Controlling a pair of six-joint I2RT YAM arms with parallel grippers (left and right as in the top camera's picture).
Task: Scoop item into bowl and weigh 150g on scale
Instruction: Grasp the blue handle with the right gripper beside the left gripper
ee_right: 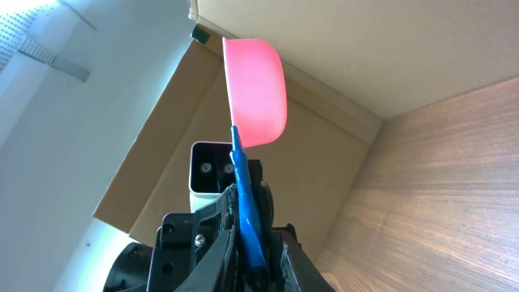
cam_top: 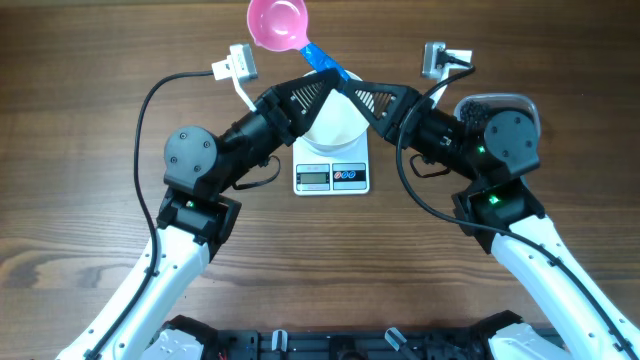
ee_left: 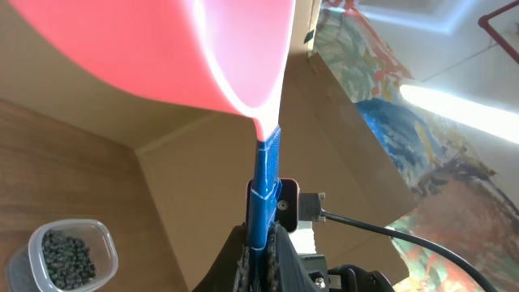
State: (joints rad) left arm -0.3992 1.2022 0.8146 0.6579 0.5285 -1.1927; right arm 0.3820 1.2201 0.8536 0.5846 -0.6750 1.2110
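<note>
We see a white scale (cam_top: 332, 177), a plain white bowl (cam_top: 335, 128) upright on the scale, small black beans (ee_left: 69, 255) heaped well right of the scale.

Raised pink scoop (cam_top: 277, 24); clear tub (ee_left: 34, 247) on wooden table (cam_top: 80, 150).

Wooden table (cam_top: 90, 120): one.
White-and-black robot arms: two, left (cam_top: 190, 155) and right (cam_top: 505, 135).
Small grey-white camera boxes on the arms: two (cam_top: 240, 62), (cam_top: 435, 57).
Black cables: two (cam_top: 145, 110), (cam_top: 403, 165).
Pink round plastic scoop with a blue handle (cam_top: 277, 25): one.
Round plain white bowl (cam_top: 335, 128): one.
White rectangular digital scale (cam_top: 332, 185): one, with one grey display (cam_top: 314, 178) and three small buttons (cam_top: 348, 176).
Clear rounded plastic tub (ee_left: 105, 239): one.
Small round black beans (ee_left: 66, 258): too many to count.
</note>
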